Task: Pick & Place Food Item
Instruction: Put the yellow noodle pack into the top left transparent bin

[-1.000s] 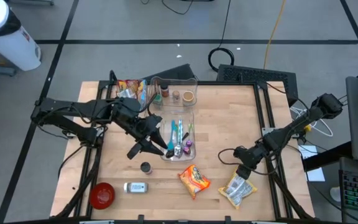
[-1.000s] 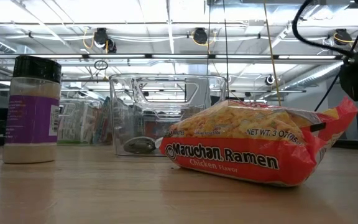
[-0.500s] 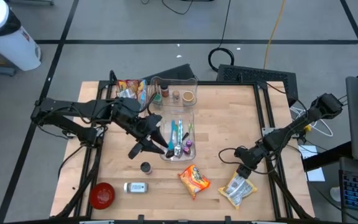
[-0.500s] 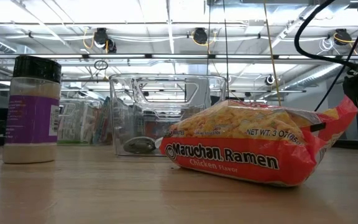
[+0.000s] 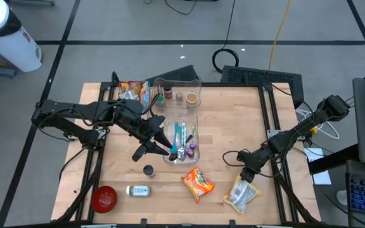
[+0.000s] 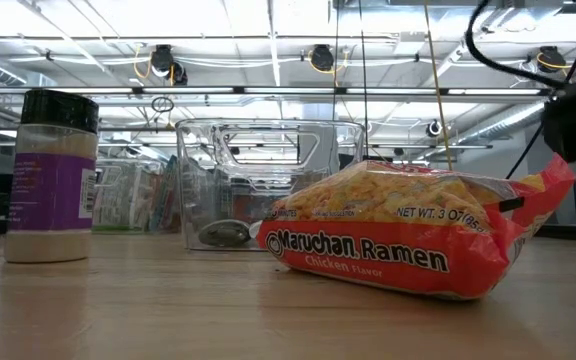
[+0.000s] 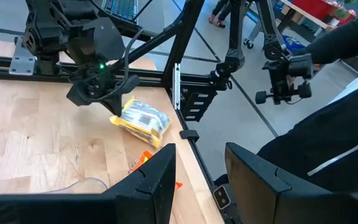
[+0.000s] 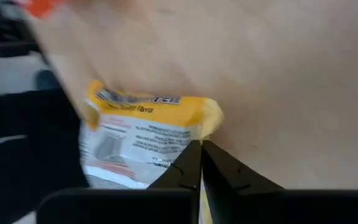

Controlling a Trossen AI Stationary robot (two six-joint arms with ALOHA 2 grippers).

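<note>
A yellow and white food packet [image 5: 241, 196] lies flat on the wooden table near its front right corner. My right gripper [image 5: 246, 182] slants down at the packet's far end and is shut there. An orange ramen packet [image 5: 198, 182] lies to the left of it, and it fills the low view [image 6: 408, 240]. My left gripper [image 5: 152, 152] hovers open beside the near end of a clear bin [image 5: 181, 136], with nothing between its fingers [image 7: 160, 180]. My right gripper pinches the packet's yellow end edge [image 8: 207, 121] between its two fingertips. The fingers slant down from the table's far side. The rest of the packet [image 7: 140, 120] lies on the table.
The clear bin holds spoons and other utensils. A red bowl [image 5: 103, 197], a white jar lying on its side [image 5: 138, 190] and a small spice bottle with a dark lid [image 5: 148, 170] sit at the front left. Snack bags [image 5: 132, 88] lie at the far left. A spice bottle [image 6: 53, 175] stands close in the low view.
My right gripper has tipped further down and shut on the yellow packet's far end. The packet has shifted a little toward the table's near edge.
</note>
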